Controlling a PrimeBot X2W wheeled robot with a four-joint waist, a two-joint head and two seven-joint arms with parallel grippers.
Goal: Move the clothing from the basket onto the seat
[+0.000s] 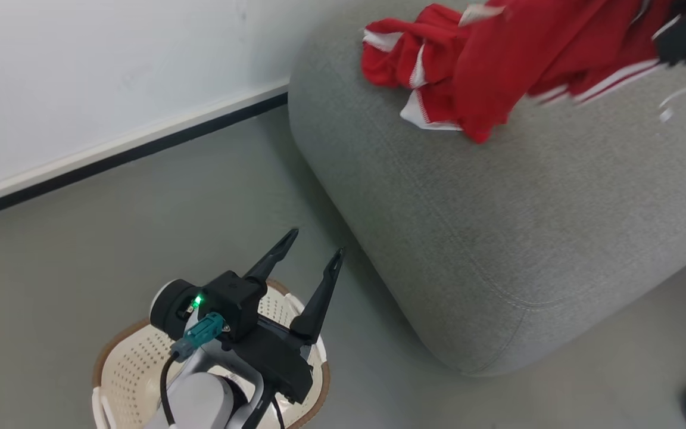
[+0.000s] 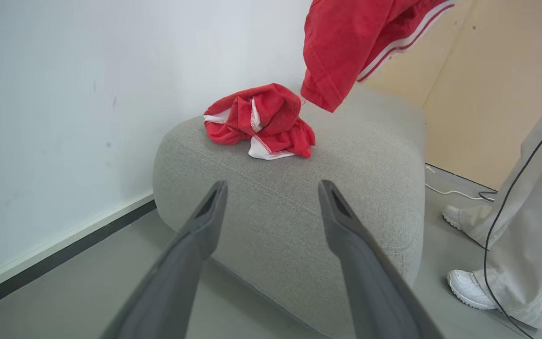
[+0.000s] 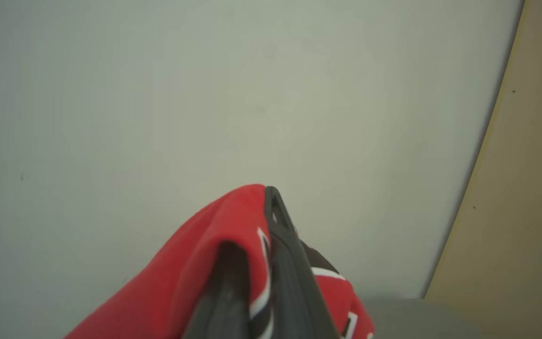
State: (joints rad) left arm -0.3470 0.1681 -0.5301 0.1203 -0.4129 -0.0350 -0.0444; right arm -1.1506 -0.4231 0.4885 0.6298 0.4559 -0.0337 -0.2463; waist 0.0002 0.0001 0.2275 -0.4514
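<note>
A bare test room, not a home — white wall point(image 2: 40, 94), grey floor point(image 1: 81, 238), sofa seat point(image 1: 498, 238)

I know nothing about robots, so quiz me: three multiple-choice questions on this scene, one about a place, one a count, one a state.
1. The crumpled garment lies: A on the floor; B on the seat; C on a shelf.
2. Red garments in view: A four; B one; C two.
3. The left fingers are: A open and empty; B shut on cloth; C shut on a handle.
Answers: 1 B, it rests on the grey cushion top. 2 C, the crumpled one plus the hanging garment pinched in the right fingers. 3 A, a wide gap shows between them.
</note>
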